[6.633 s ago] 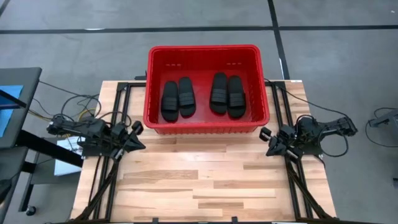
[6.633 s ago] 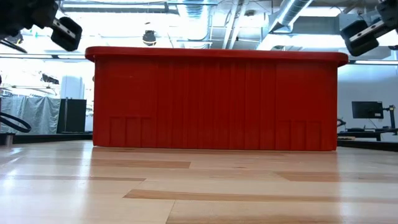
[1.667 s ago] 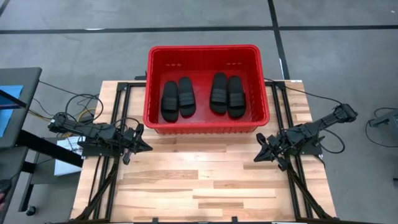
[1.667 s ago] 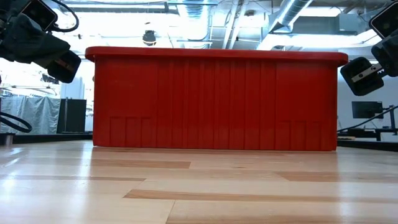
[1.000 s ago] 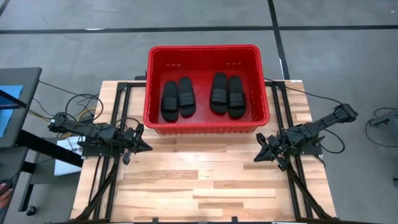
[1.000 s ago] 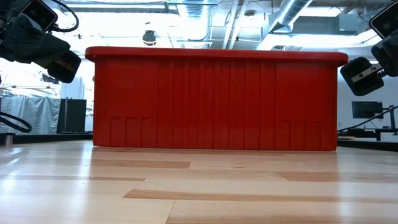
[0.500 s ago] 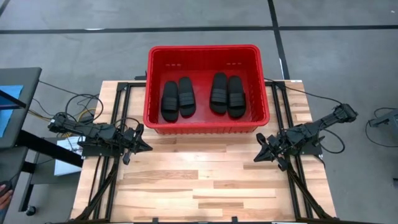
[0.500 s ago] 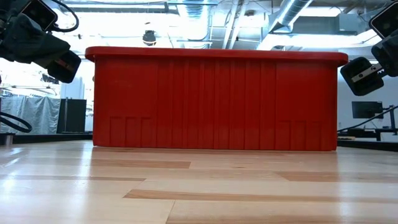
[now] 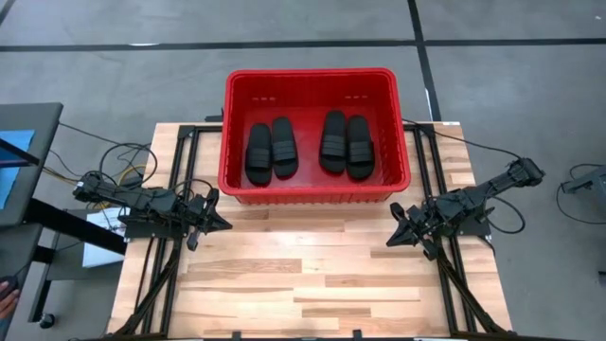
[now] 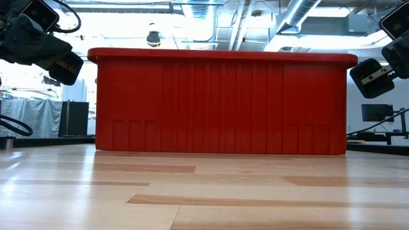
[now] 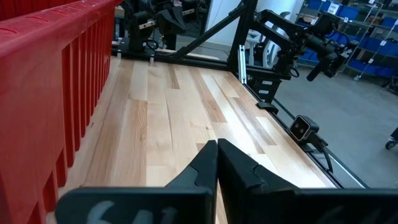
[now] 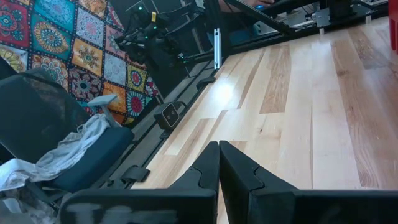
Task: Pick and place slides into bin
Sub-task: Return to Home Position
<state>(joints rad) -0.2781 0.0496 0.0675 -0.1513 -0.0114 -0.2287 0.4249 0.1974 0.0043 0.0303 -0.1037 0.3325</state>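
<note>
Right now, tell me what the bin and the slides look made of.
The bin: likely moulded plastic, glossy red, with ribbed walls and a rolled rim. The slides: probably rubber or foam, matte black, no shine on their wide straps.

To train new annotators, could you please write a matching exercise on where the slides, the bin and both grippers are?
1 slides
2 bin
3 left gripper
4 right gripper

A shut, over the table's right side
B at the table's far edge
C in two pairs inside the bin
D shut, over the table's left side

Pairs: 1-C, 2-B, 3-D, 4-A
</note>
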